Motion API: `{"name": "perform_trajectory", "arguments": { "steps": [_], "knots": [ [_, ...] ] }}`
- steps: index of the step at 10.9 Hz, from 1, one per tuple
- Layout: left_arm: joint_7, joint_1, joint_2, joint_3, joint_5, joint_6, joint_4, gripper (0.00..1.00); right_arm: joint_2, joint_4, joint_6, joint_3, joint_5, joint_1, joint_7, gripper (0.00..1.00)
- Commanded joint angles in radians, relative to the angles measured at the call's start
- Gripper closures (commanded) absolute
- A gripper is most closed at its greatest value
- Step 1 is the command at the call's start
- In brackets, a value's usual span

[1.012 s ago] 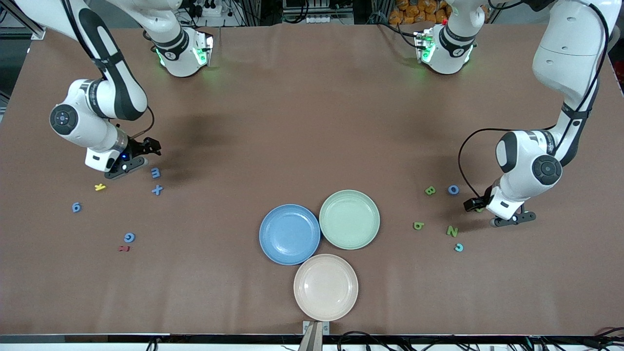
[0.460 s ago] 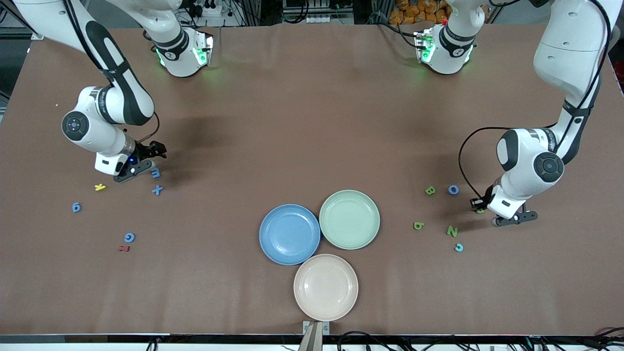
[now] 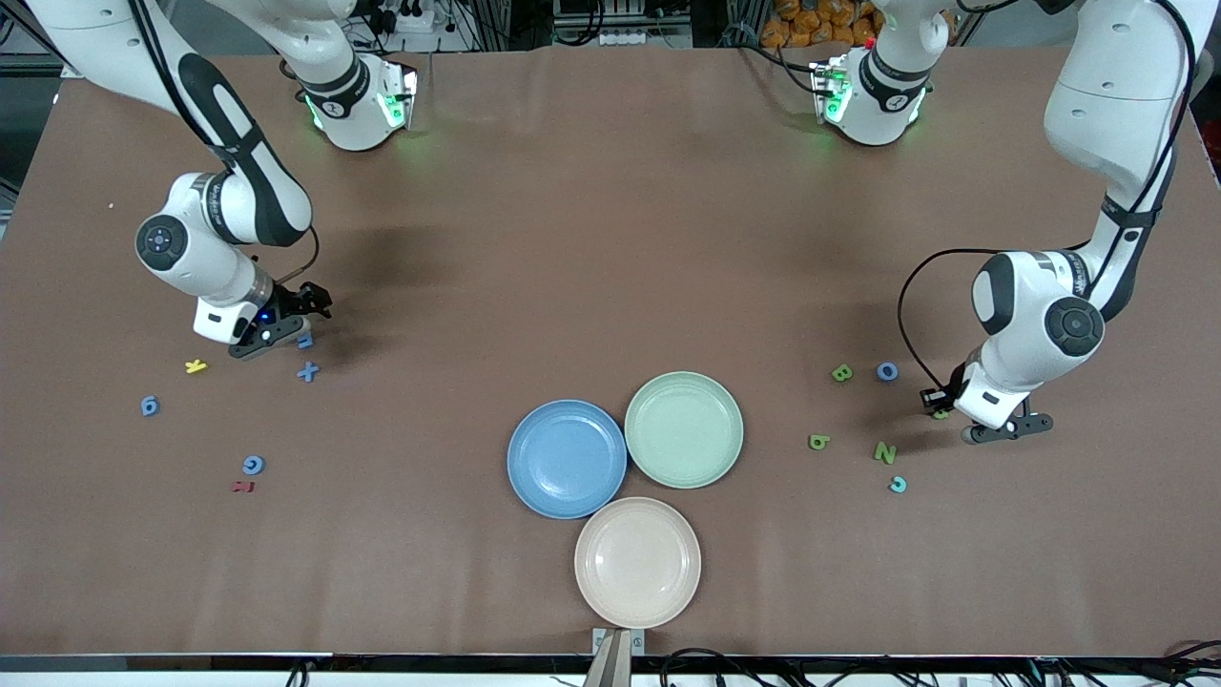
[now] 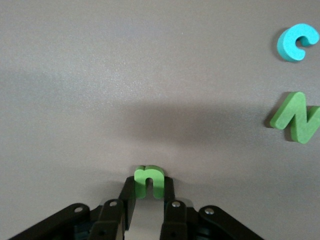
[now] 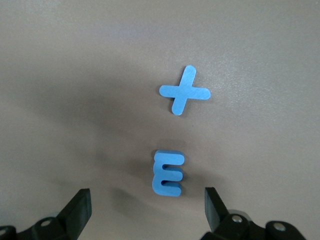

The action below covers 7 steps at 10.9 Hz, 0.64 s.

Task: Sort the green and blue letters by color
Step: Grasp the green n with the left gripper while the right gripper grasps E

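Green n (image 4: 148,180) half hidden between left tool's (image 4: 147,197) closed fingers.

Green n (image 4: 148,181) between pinching fingers (image 4: 128,197)

blue foam letter (image 5: 168,173) is reading "m" | blue foam cross (image 5: 184,90) is reading "X" | green foam letter (image 4: 296,117) is reading "N" | teal foam letter (image 4: 298,42) is reading "C" | green foam letter between fingers (image 4: 148,181) is reading "n"
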<state>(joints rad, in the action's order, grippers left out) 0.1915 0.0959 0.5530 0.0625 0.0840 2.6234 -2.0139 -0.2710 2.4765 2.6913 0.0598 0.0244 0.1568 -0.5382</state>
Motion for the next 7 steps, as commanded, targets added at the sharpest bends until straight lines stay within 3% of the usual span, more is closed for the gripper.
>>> {"name": "perform_trajectory", "arguments": {
  "steps": [1, 6, 7],
  "knots": [
    [-0.014, -0.005, -0.016, -0.003, 0.006, 0.007, -0.006, 0.95, -0.023, 0.007, 0.05, 0.0, 0.016, 0.006, -0.006, 0.0],
    [0.055, -0.122, -0.1, -0.004, -0.006, -0.083, 0.027, 0.98, -0.042, 0.002, 0.056, 0.0, 0.016, 0.004, -0.013, 0.0],
    [0.115, -0.157, -0.105, -0.004, -0.006, -0.095, 0.04, 0.98, -0.042, 0.002, 0.056, -0.002, 0.019, 0.004, -0.014, 0.16]
  ]
}}
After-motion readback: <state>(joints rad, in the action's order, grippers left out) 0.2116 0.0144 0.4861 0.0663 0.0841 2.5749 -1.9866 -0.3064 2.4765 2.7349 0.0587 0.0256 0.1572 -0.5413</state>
